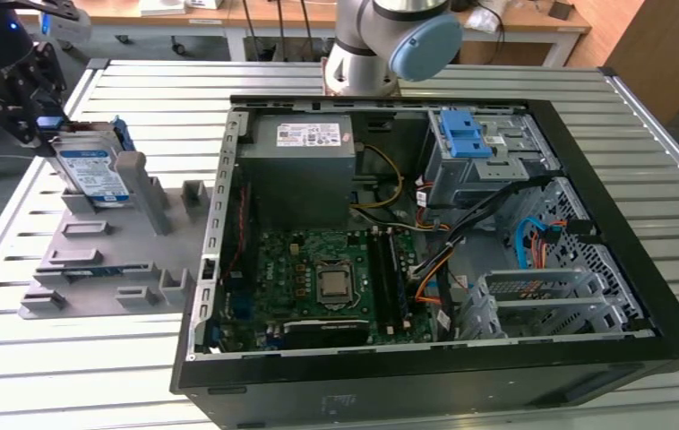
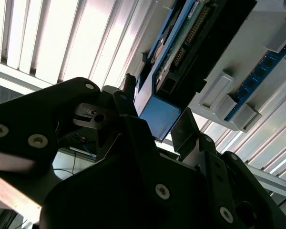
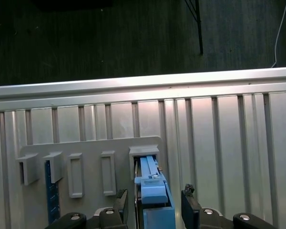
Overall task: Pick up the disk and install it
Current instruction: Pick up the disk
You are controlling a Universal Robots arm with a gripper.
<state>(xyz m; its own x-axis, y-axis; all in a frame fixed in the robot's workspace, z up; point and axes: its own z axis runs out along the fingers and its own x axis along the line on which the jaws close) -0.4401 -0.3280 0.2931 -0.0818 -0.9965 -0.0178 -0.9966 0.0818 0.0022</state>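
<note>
The disk (image 1: 91,175) is a silver drive with a white-and-blue label and a blue frame. It stands on edge in a slot of the grey holder plate (image 1: 107,255), at the exterior view's left. My gripper (image 1: 43,121) is at its upper far end. In the first wrist view the disk's blue edge (image 3: 152,188) runs between the two black fingers (image 3: 189,198), with a small gap on each side. The second wrist view shows the disk's blue end (image 2: 157,117) between the fingers of my gripper (image 2: 155,114). The gripper is open around the disk.
An open black computer case (image 1: 626,206) lies on the slatted metal table (image 1: 674,143), to the exterior view's right of the holder. Inside are a grey power-supply box (image 1: 297,157), a motherboard (image 1: 328,278), a drive cage with a blue latch (image 1: 465,134) and loose cables. The arm's base (image 1: 375,45) stands behind the case.
</note>
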